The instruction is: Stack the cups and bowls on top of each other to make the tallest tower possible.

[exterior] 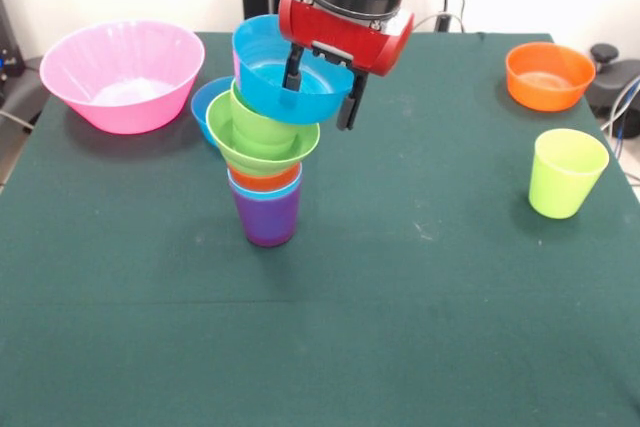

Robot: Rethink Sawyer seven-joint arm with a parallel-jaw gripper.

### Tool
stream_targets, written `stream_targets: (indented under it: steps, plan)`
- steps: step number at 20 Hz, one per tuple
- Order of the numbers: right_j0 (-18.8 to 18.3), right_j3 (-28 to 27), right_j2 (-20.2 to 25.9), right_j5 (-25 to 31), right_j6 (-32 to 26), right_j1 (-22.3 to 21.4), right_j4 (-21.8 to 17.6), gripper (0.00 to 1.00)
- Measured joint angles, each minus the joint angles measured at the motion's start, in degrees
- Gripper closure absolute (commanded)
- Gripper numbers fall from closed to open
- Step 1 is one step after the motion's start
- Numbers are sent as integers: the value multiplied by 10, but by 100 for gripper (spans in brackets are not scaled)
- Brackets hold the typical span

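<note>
Two blue bowls (285,77), one pink bowl (122,74), one orange bowl (548,75), one yellow-green cup (565,173); tool (322,89) open at the upper blue bowl's rim.

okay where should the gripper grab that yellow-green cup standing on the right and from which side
Take the yellow-green cup by its rim, coming straight down from above, one finger inside and one outside the wall. It stands upright, mouth open upward, with nothing touching it; the orange bowl sits apart behind it. Its sides taper downward, so a side grip could slip.
</note>
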Motion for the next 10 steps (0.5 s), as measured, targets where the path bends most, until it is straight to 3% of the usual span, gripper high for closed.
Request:
stream_targets:
  steps: [10]
  plan:
    - [-20, 5, 24, 0, 0, -6, 0, 0]
